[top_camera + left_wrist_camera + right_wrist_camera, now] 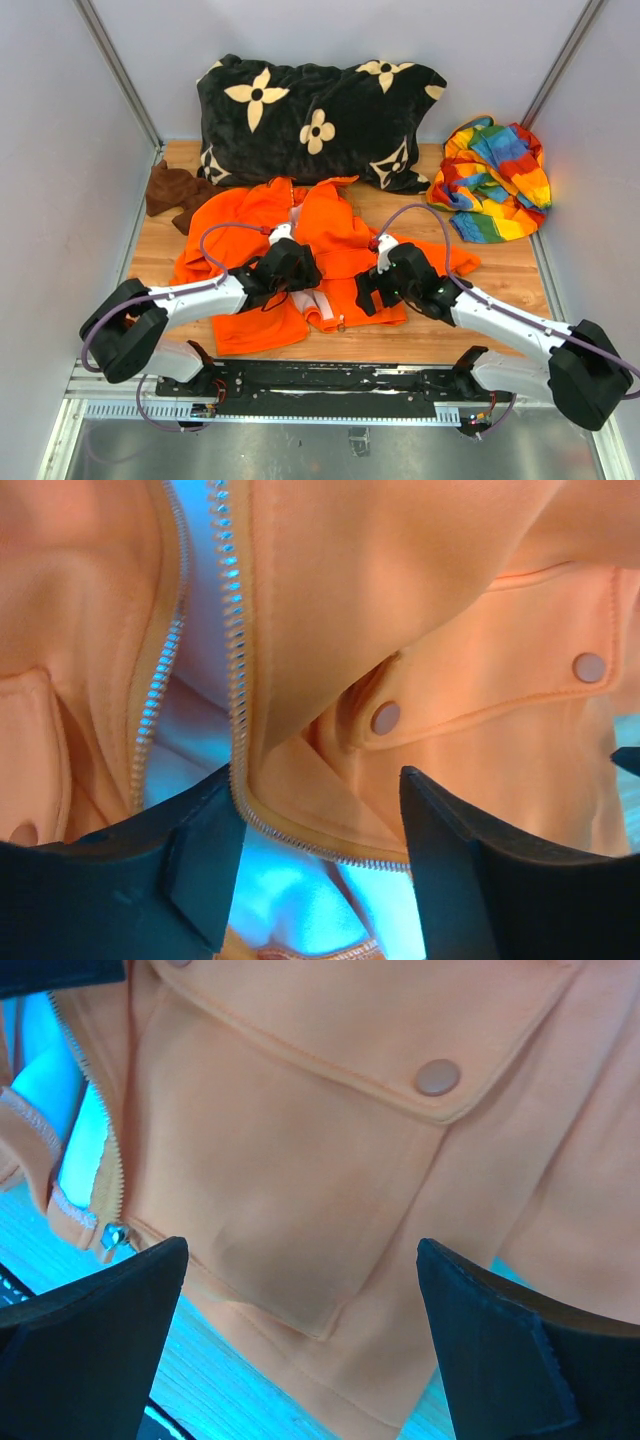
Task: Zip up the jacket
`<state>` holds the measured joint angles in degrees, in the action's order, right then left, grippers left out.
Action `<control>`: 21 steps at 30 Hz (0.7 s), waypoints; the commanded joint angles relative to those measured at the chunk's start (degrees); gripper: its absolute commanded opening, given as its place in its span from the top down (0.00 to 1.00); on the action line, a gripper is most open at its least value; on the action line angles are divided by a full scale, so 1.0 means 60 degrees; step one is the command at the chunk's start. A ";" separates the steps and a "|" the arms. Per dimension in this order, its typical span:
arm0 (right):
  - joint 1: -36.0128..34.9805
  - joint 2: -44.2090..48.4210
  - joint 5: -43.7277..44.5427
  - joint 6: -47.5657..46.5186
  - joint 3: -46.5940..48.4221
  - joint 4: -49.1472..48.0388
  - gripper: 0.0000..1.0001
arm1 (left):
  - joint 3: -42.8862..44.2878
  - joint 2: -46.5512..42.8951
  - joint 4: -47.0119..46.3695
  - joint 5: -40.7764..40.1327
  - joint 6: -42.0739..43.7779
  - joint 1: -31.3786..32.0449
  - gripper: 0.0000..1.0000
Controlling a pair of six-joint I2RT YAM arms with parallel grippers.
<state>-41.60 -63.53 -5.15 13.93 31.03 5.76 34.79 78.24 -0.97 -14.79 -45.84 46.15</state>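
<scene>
The orange fleece jacket (330,235) lies open on the wooden table, its pale lining showing near the front hem. My left gripper (296,272) is open just above the jacket's middle. In the left wrist view its fingers (200,870) straddle a folded front edge with the pale zipper strip (236,650) and the pale lining (290,900). My right gripper (372,290) is open over the right front panel. In the right wrist view its fingers (490,1330) straddle the patch pocket (290,1200), with the zipper's lower end (115,1235) at the left.
A black pillow with cream flowers (315,120) lies at the back. A rainbow-striped cloth (495,180) lies at the back right. A small dark brown cloth (175,195) lies at the back left. Grey walls enclose the table (510,270).
</scene>
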 commanded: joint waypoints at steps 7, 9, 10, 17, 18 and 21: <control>-0.0625 0.0164 0.0100 0.0073 0.0225 -0.0198 0.02 | -0.0150 -0.0165 -0.1945 0.1732 0.0475 -0.0498 0.71; -0.0632 0.0238 0.0280 -0.0020 0.0179 -0.0184 0.02 | -0.0266 -0.0512 -0.2546 0.2341 0.0813 -0.0531 0.81; -0.0631 0.0294 0.0361 -0.0084 0.0167 -0.0152 0.02 | -0.0388 -0.0690 -0.2908 0.2689 0.0959 -0.0573 0.85; -0.0633 0.0583 0.0470 -0.0235 0.0137 -0.0144 0.02 | -0.1085 -0.1819 -0.5002 0.4937 0.1085 -0.1143 0.99; -0.0620 0.0590 0.0544 -0.0241 0.0142 -0.0153 0.02 | -0.1123 -0.1945 -0.5125 0.5123 0.1062 -0.1239 0.99; -0.0637 0.0464 0.0492 -0.0282 0.0156 -0.0311 0.02 | -0.1217 -0.2230 -0.5377 0.5514 0.1006 -0.1290 0.98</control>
<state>-44.73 -60.77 -3.53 13.26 31.24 5.69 28.27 67.26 -25.78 11.55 -40.66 39.20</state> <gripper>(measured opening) 0.978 0.033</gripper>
